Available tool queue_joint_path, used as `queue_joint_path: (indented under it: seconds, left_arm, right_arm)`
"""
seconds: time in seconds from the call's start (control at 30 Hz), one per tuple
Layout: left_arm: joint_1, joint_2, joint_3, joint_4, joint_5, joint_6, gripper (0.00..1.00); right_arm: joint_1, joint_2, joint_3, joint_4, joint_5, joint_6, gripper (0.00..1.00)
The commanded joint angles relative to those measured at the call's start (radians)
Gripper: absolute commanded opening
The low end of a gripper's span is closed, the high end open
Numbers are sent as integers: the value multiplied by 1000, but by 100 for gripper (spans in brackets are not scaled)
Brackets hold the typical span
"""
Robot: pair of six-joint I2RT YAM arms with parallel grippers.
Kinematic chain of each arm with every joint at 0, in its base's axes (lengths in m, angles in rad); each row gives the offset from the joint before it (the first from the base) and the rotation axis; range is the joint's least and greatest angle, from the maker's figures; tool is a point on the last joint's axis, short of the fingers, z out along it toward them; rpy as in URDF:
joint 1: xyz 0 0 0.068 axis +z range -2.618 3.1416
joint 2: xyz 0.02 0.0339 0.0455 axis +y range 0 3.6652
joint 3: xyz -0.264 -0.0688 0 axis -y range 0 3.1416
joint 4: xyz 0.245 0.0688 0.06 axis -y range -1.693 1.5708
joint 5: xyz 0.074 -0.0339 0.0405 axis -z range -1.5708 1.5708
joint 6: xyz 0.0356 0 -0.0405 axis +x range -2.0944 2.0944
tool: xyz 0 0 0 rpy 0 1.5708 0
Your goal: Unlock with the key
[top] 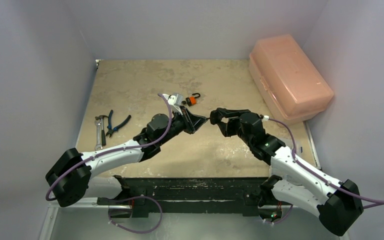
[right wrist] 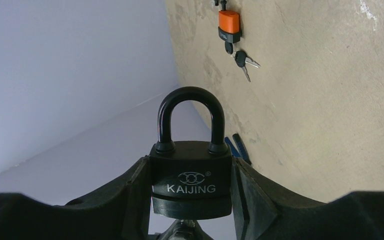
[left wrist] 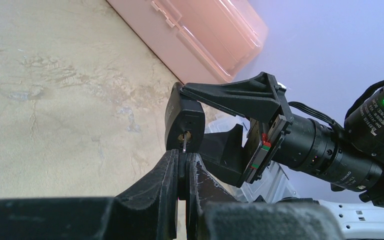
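Note:
A black padlock marked KAIJING sits between my right gripper's fingers, held above the table with its shackle down in the body. My right gripper is shut on it. In the left wrist view the padlock's bottom face with the keyhole faces my left gripper. That gripper is shut on a small key, whose silver blade tip is at the keyhole. In the top view my left gripper meets the right one tip to tip over the table's middle.
A small orange padlock with keys lies on the table behind the grippers. Blue-handled pliers and a metal tool lie at the left. A pink plastic box stands at the back right.

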Motion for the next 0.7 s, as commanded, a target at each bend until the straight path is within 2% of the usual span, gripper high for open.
queue_joint_path:
  seconds: [0.0, 0.4, 0.67]
  left_arm:
    - [-12, 0, 51, 56, -47, 15, 0]
    - [-54, 45, 71, 63, -77, 33, 0]
    - [-59, 69, 70, 83, -96, -12, 0]
  right_arm:
    - [6, -10, 37, 102, -41, 31, 0]
    - [6, 10, 66, 88, -60, 23, 0]
    - [7, 10, 84, 52, -54, 11, 0]
